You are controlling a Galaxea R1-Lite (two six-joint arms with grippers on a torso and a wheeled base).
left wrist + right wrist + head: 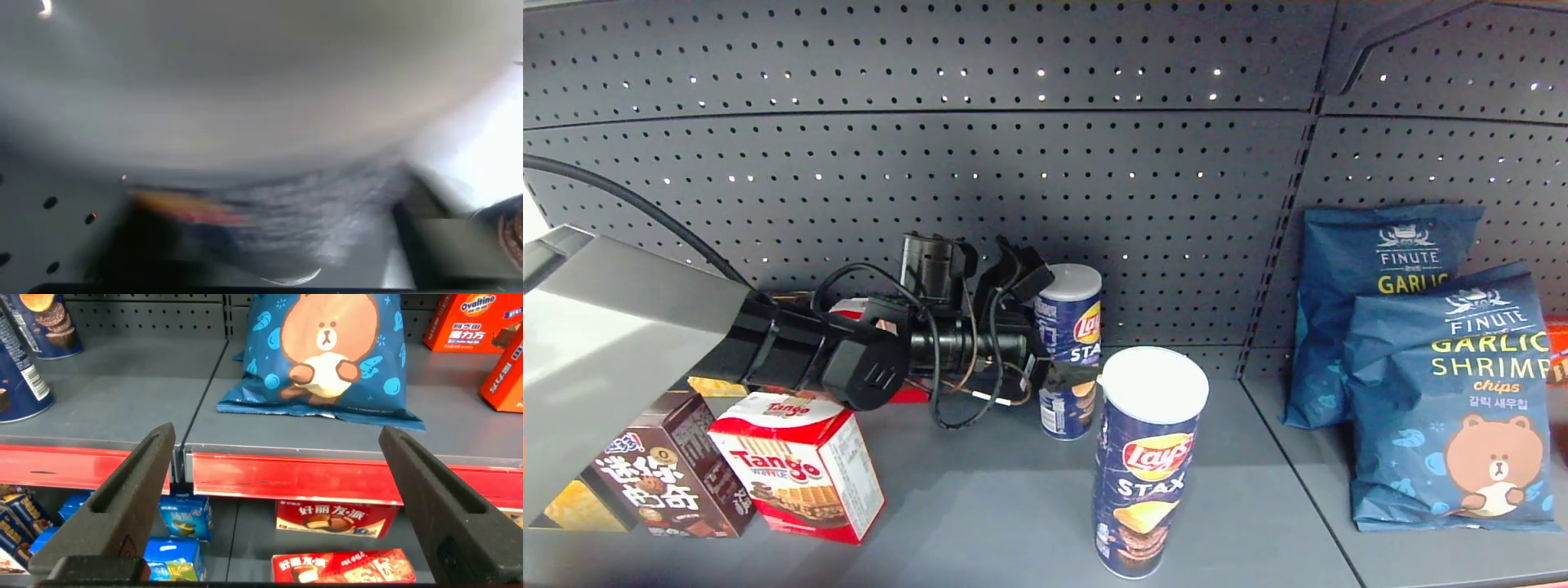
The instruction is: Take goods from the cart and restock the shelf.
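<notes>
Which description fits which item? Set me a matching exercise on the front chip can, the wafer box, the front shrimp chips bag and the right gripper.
Items:
1. front chip can
2. wafer box
3. front shrimp chips bag
4. right gripper

Descriptions:
A. in front of a second bag of its kind, on the right
B. fingers open, nothing between them
C. upright, white on top, in the middle
D. red and white, beside a brown box on the left

Pairs: 1-C, 2-D, 3-A, 4-B.
</notes>
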